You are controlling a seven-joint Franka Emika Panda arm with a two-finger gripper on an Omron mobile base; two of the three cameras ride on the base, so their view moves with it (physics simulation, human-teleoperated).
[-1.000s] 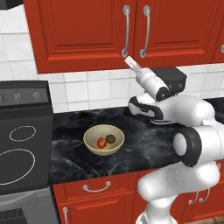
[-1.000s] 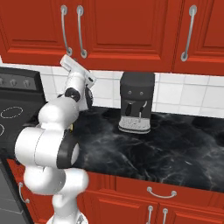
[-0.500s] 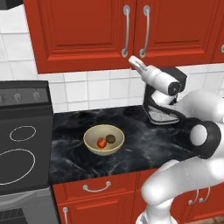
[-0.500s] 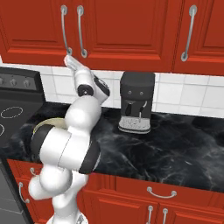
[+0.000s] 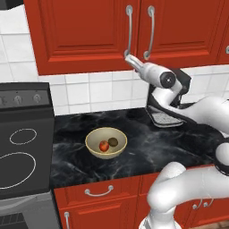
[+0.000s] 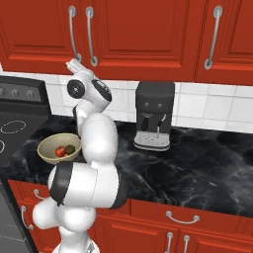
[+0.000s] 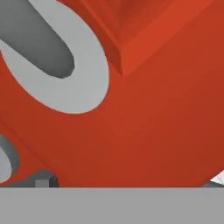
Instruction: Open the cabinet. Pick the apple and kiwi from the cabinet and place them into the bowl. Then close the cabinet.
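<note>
The red cabinet point(image 5: 89, 31) point(image 6: 138, 29) has both doors shut. My gripper point(image 5: 127, 57) point(image 6: 70, 64) is raised to the doors' lower edge, just below the two long silver handles point(image 5: 129, 31) point(image 6: 74, 32). In the hand view the gripper point(image 7: 127, 181) is open, pressed close to the red door point(image 7: 166, 109), with a handle end point(image 7: 78, 78) off to the upper left and nothing between the fingers. The tan bowl point(image 5: 92, 144) point(image 6: 45, 148) stands on the counter. Inside it lie the red apple point(image 5: 104, 146) point(image 6: 60, 151) and the dark kiwi point(image 5: 113, 142) point(image 6: 70, 149).
A black coffee machine point(image 6: 154, 116) stands against the tiled wall, to the right of the arm. A black stove point(image 5: 22, 147) borders the counter on the left. Red drawers point(image 5: 98, 192) run below the dark marble counter point(image 6: 197, 163).
The hand has edged up and closer to the cabinet doors while the arm's elbow swung outward. Bowl, fruits and doors have not moved.
</note>
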